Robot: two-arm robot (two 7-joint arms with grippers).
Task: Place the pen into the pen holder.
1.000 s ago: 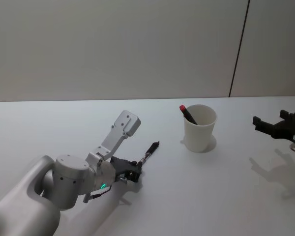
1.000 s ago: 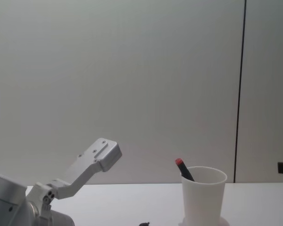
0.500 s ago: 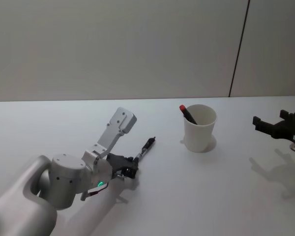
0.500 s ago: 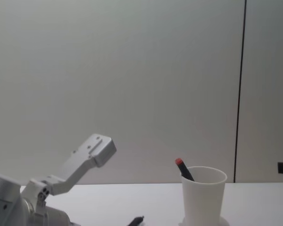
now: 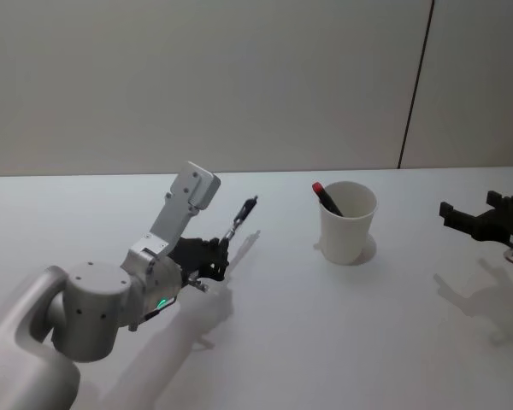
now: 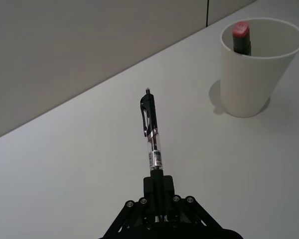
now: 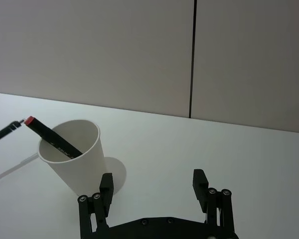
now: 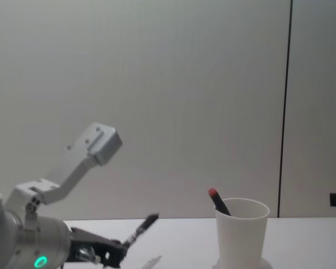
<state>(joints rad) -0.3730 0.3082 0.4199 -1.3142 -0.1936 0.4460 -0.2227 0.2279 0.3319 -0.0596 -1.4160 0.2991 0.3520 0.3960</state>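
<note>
Risk in the head view starts with the grip: the left claw (image 5: 219,255) pinches the pen (image 5: 238,225) by one end only, so most of its length sticks out free, slanting up above the bench (image 5: 393,342). The pen holder (image 5: 348,224) stands well apart, toward the robot's right. A pinch that far from the middle could let the pen swivel on the way over.

From the left wrist view, the claw (image 6: 158,187) is pressed together on the barrel's near end, and the clip end of the pen (image 6: 152,133) points off beside the pen holder (image 6: 254,74), not at it. A red-capped marker (image 6: 241,38) already leans inside, and the incoming end could jam against it.

In the right wrist view, the right claw (image 7: 153,185) hovers spread and empty just short of the pen holder (image 7: 74,159). The marker (image 7: 52,138) juts over the rim on the side the pen (image 7: 5,131) would come from, which narrows the free opening.

The chest view shows the left claw (image 8: 116,250) low with the pen (image 8: 139,228) angled upward, its tip below the rim of the pen holder (image 8: 241,235). A level approach would strike the wall of this light paper cup and probably push or tip it; nothing braces it.
</note>
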